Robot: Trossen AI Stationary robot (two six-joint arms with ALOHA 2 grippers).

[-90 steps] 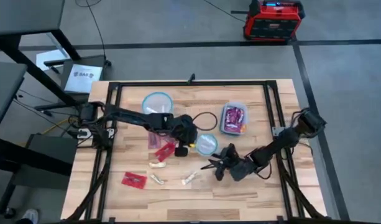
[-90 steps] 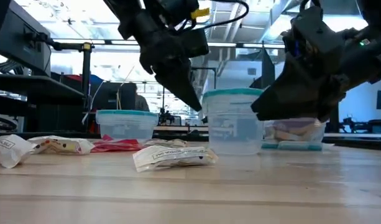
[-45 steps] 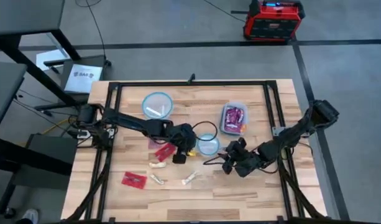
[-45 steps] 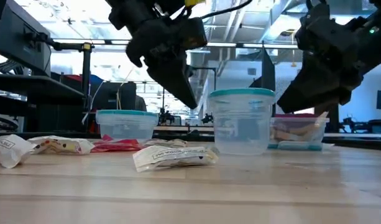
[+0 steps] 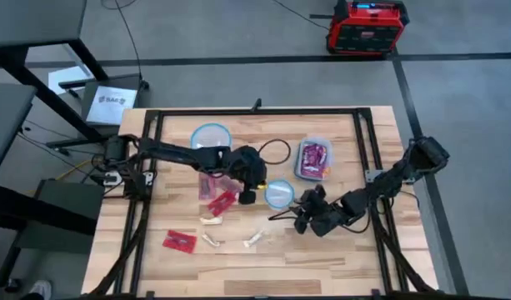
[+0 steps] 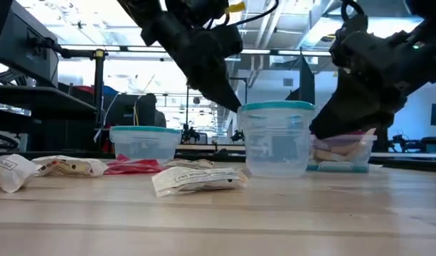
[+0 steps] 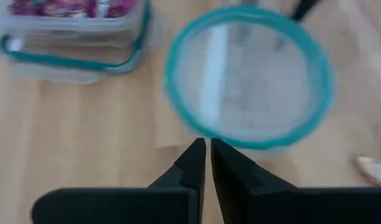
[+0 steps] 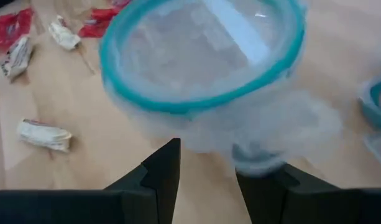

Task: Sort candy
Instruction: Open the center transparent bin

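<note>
Since a moment ago, left gripper lifts off the candy toward the small tub, fingers together, apparently empty. Right gripper stands parted. Wrappers look light and crinkly; pinch mid-body.

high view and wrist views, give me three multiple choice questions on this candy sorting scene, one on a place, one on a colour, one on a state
1. Where is the small round container?
A. between the two hands
B. at the table's left edge
C. on the floor

2. What colour are the sweets in the rectangular container?
A. green
B. purple
C. black

3. How are the left hand fingers?
A. wide open
B. shut with nothing between them
C. clamped on a red packet

Answers:
1. A, in the high view it sits between the left hand and the right hand.
2. B, purple packets show through its clear walls.
3. B, the left wrist view shows the fingers together and bare.
</note>
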